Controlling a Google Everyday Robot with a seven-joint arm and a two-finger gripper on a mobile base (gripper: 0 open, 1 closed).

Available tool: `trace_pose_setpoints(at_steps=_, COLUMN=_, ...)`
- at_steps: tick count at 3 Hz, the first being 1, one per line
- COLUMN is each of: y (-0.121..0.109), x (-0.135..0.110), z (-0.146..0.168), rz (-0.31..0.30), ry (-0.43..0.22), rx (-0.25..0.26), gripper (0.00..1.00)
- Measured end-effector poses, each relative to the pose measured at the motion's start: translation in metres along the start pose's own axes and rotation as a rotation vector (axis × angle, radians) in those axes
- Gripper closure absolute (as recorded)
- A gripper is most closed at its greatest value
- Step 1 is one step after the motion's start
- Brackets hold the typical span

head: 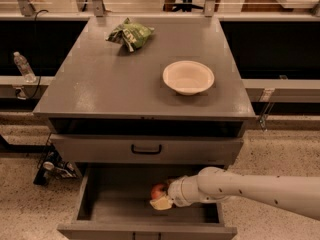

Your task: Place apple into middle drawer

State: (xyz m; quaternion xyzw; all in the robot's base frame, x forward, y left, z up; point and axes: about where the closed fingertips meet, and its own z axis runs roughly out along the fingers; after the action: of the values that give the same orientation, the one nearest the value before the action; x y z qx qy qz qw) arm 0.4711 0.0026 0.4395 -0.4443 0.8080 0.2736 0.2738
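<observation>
The red apple (158, 189) with yellowish patches is inside the open middle drawer (118, 205), right of the tray's centre and low over its floor. My gripper (160, 197) reaches in from the right on the white arm (250, 188) and is shut on the apple. One cream fingertip (161, 204) shows just below the apple; the other is hidden behind it. The drawer is pulled out toward the camera, with its grey tray floor and low side walls in view.
Above the open drawer is a closed grey drawer front with a black bar handle (146, 149). On the cabinet top (100, 84) stand a white bowl (188, 77) and a green snack bag (129, 34). A plastic bottle (23, 66) stands on a ledge at left.
</observation>
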Motion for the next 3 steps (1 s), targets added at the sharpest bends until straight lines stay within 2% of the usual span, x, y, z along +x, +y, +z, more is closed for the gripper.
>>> trace_pose_setpoints(at_steps=3, y=-0.018, x=0.001, z=0.046, rz=-0.034, ry=-0.081, rx=-0.026, gripper=1.0)
